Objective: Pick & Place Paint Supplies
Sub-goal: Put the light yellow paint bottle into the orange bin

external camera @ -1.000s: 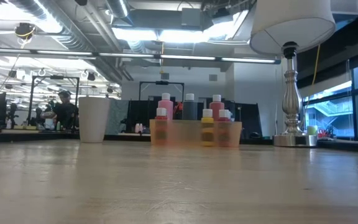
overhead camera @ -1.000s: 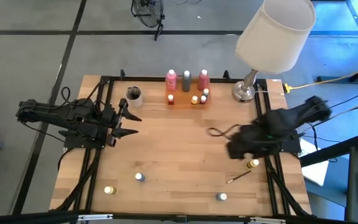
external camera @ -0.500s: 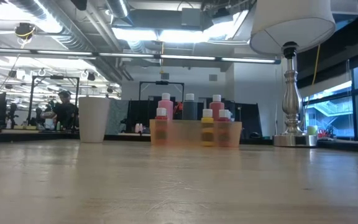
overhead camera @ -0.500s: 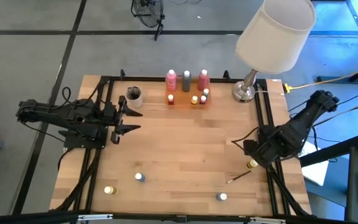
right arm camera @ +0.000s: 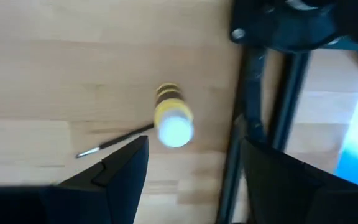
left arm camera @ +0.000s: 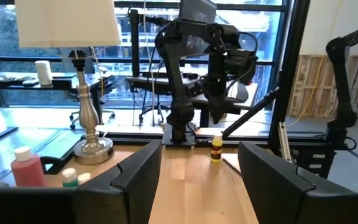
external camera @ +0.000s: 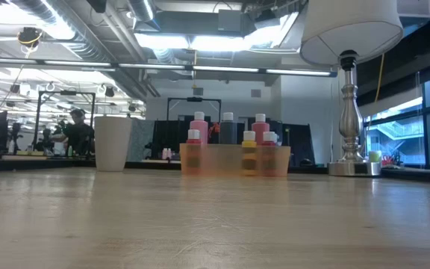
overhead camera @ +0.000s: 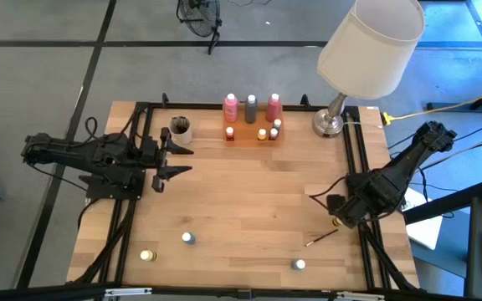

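My right gripper (right arm camera: 192, 149) hangs open, pointing down, over a small yellow pot (right arm camera: 174, 121) that stands on the wood near the table's right edge. It touches nothing. A thin dark brush (right arm camera: 114, 143) lies beside the pot. My left gripper (overhead camera: 179, 159) waits open and level at the table's left; the yellow pot (left arm camera: 216, 148) shows far off between its fingers. Three tall white-capped bottles (overhead camera: 251, 105) and small pots stand on the orange tray (overhead camera: 251, 134) at the far edge. Loose pots (overhead camera: 188, 238), (overhead camera: 147, 255), (overhead camera: 299, 265) stand near the front edge.
A beige cup (overhead camera: 180, 127) stands left of the tray. A lamp (overhead camera: 331, 121) with a big white shade stands at the far right. Black frame rails (right arm camera: 284, 93) run close beside the yellow pot. Bare wood lies in the table's middle.
My right gripper has gone down and toward the table's right and near edges, turning about its wrist, and now hangs over the yellow pot. Its fingers have stayed open.
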